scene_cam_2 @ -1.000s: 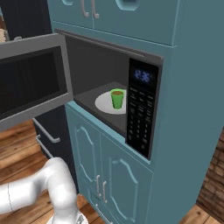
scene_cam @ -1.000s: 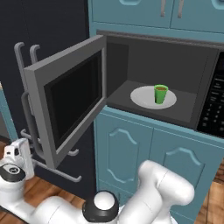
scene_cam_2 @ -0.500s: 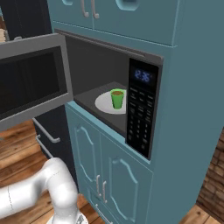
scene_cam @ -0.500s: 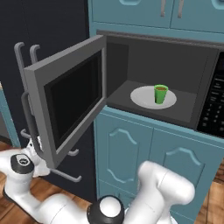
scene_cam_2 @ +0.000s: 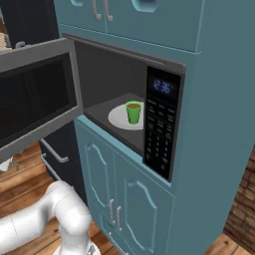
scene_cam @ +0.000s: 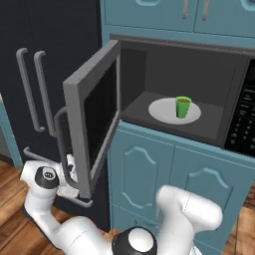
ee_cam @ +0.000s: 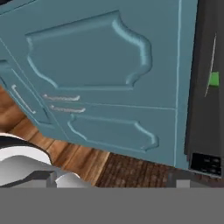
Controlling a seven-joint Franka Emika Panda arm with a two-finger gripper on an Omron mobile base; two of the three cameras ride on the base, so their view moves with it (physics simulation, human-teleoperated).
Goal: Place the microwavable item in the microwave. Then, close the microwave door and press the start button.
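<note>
Door-closing looks like the step in hand: the wide-open, empty gripper (scene_cam: 69,169) behind the microwave door (scene_cam: 92,122) should push broadly near its free edge, swinging it toward the microwave (scene_cam_2: 124,99), where the green cup (scene_cam: 183,106) stands upright on the turntable plate (scene_cam: 162,110), mouth up.

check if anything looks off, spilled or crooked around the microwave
Nothing stands out. The green cup stands upright on the white plate inside the microwave, with no spill. The microwave door hangs wide open.
</note>
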